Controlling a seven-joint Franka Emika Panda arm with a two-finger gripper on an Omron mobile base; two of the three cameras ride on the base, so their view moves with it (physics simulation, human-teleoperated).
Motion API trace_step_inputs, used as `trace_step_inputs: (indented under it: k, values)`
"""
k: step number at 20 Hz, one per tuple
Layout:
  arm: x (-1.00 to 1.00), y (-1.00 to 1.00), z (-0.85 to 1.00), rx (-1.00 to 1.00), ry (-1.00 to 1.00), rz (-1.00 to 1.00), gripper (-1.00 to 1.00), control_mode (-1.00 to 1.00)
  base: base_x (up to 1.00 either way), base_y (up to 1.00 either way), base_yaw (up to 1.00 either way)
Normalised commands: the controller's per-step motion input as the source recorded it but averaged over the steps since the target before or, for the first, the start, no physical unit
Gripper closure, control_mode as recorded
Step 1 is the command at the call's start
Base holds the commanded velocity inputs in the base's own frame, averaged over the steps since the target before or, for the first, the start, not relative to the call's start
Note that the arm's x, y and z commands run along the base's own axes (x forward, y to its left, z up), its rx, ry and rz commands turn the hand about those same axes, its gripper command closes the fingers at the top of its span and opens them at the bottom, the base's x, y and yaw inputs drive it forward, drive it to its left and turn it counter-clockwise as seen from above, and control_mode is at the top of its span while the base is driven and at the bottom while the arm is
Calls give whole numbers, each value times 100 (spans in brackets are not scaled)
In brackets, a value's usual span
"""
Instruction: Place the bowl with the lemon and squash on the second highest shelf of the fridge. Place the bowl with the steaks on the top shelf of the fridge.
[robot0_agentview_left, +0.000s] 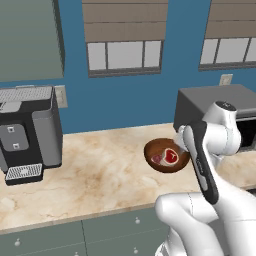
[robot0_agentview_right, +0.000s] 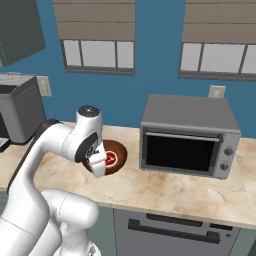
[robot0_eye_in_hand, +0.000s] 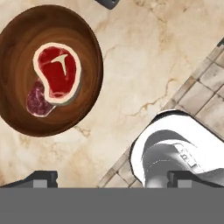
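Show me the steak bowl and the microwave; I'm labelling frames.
steak bowl (robot0_eye_in_hand: 83, 39), hand view, bare inner wall.
microwave (robot0_agentview_right: 181, 151), right base view, door glass.

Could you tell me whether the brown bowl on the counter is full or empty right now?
Not empty: the brown bowl holds two steaks, one overlapping a darker one, and sits upright on the counter.

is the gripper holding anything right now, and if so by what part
Nothing is held. The gripper is open above the counter, with the wooden bowl of steaks lying off to one side, untouched.
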Motion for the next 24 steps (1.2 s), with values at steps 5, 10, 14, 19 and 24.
trace_step_inputs:
  k: [5, 10, 14, 19, 24]
  values:
    - [32, 0, -50, 0, 20, 5, -100, -100, 0, 0, 0]
    - [13, 0, -46, -3, -1, 1, -100, -100, 0, 0, 0]
    - [23, 0, -41, -4, -1, 0, -100, -100, 0, 0, 0]
    - [36, 0, -28, -2, 0, 0, -100, -100, 0, 0, 0]
    - [36, 0, -22, 0, 0, 0, -100, -100, 0, 0, 0]
